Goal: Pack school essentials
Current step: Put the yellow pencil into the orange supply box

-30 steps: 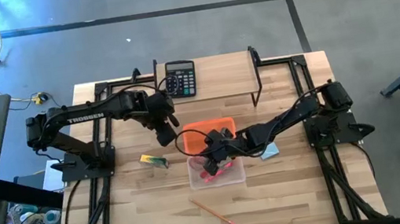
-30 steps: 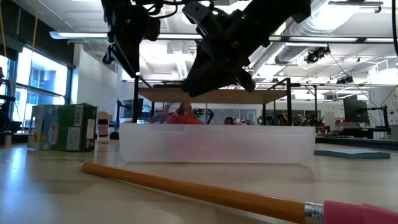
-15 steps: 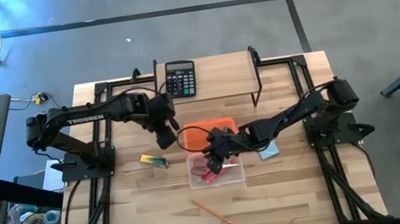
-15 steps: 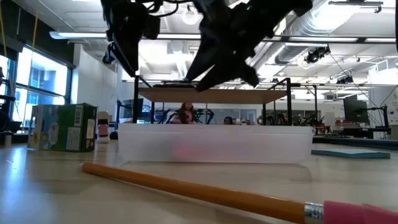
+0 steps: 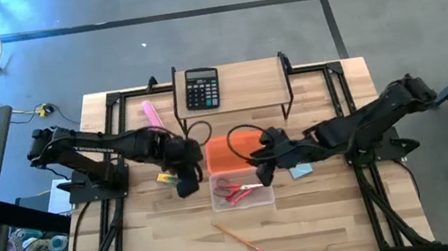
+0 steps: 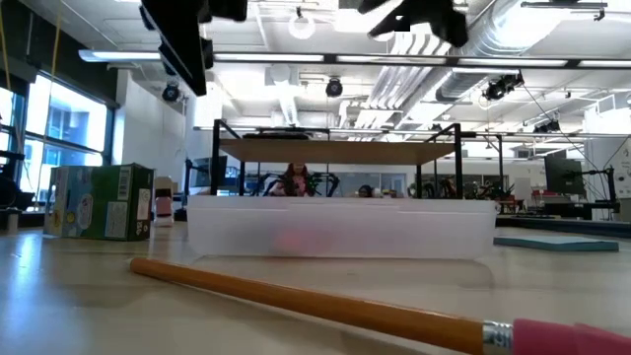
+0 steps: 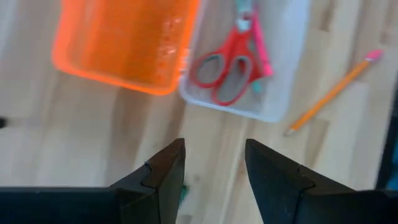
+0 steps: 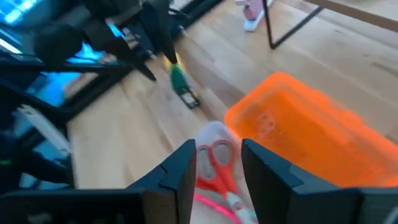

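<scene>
The red-handled scissors (image 5: 236,193) lie in a clear tray (image 5: 264,200) at mid-table, beside a red-pink pen (image 7: 258,37). They also show in the left wrist view (image 7: 225,71) and the right wrist view (image 8: 217,163). My right gripper (image 5: 263,171) hovers open and empty over the tray's far right corner. My left gripper (image 5: 187,184) hovers open and empty just right of the yellow-green piece (image 5: 170,180), which lies flat on the table. An orange pencil (image 5: 239,237) lies near the front edge. A light-blue notepad (image 5: 302,170) lies right of the tray.
An orange tray (image 5: 232,149) stands against the clear tray's far side. A black calculator (image 5: 201,87) sits on a raised shelf (image 5: 254,85) at the back, with a pink marker (image 5: 151,114) to its left on the table. Bare wood lies along the front edge.
My right gripper has risen out of the clear tray and drawn back toward the table's right edge, and the scissors now lie uncovered in the tray. My left gripper has gone from beside the orange tray toward the near edge, ending next to the yellow-green piece.
</scene>
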Controlling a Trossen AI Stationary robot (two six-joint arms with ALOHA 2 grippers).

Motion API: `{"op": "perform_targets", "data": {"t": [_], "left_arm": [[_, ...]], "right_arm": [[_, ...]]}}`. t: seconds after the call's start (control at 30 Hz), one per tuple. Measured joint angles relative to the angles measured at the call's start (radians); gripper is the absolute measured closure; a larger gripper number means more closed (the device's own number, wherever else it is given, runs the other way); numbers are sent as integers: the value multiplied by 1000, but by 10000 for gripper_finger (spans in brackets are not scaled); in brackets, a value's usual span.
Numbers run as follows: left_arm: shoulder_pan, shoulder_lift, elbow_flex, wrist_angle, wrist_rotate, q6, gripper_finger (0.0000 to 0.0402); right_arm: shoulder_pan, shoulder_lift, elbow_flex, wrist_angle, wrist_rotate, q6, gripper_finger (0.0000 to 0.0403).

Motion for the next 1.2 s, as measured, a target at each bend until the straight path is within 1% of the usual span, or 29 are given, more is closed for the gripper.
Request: {"op": "perform_targets", "data": {"t": [0.07, 0.2, 0.37, 0.53, 0.67, 0.77, 0.9, 1.07, 1.2], "left_arm": [[-40, 0, 0, 17, 0, -18, 245], [-123, 0, 0, 56, -5, -50, 245], [-232, 0, 0, 73, -82, -82, 245], [-308, 0, 0, 8, -101, -101, 245], [-350, 0, 0, -65, -98, -144, 245], [-376, 0, 0, -79, -94, -162, 242], [-404, 0, 0, -79, -77, -185, 220], [-420, 0, 0, -80, -79, -202, 178], [-419, 0, 0, -93, -91, -212, 159]], "right_arm": [[25, -20, 0, 0, 10, 10, 286], [82, -34, 0, -4, 64, 50, 286], [144, -34, 0, -29, 134, 108, 286], [182, -34, 0, -89, 160, 163, 286], [190, -34, 0, -153, 160, 210, 286], [190, -34, 0, -200, 160, 243, 286], [189, -34, 0, -293, 160, 300, 286], [189, -34, 0, -453, 142, 444, 286], [189, -34, 0, -522, 73, 529, 286]]}}
